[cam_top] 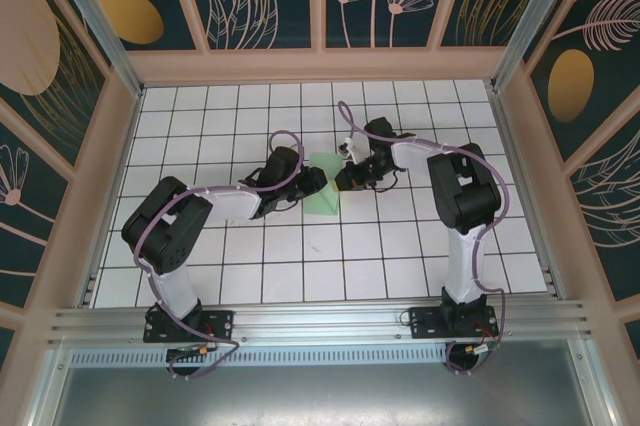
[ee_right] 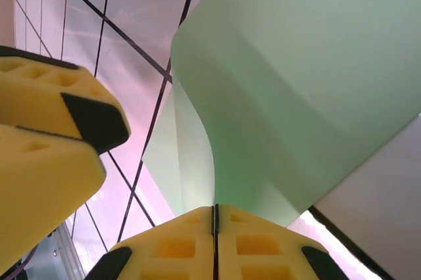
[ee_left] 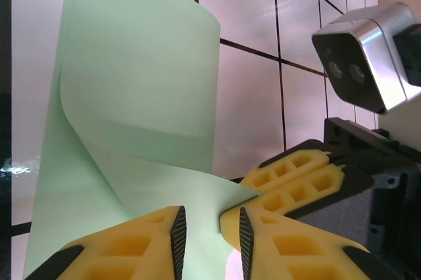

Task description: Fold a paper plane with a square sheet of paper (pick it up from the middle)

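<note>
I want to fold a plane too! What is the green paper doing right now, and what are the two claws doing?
Paper: bent into a curve, one part lifted, no sharp crease showing.
Right gripper: shut on the paper.
Left gripper: jaws a little apart, paper showing in the gap, no pinch visible.
</note>
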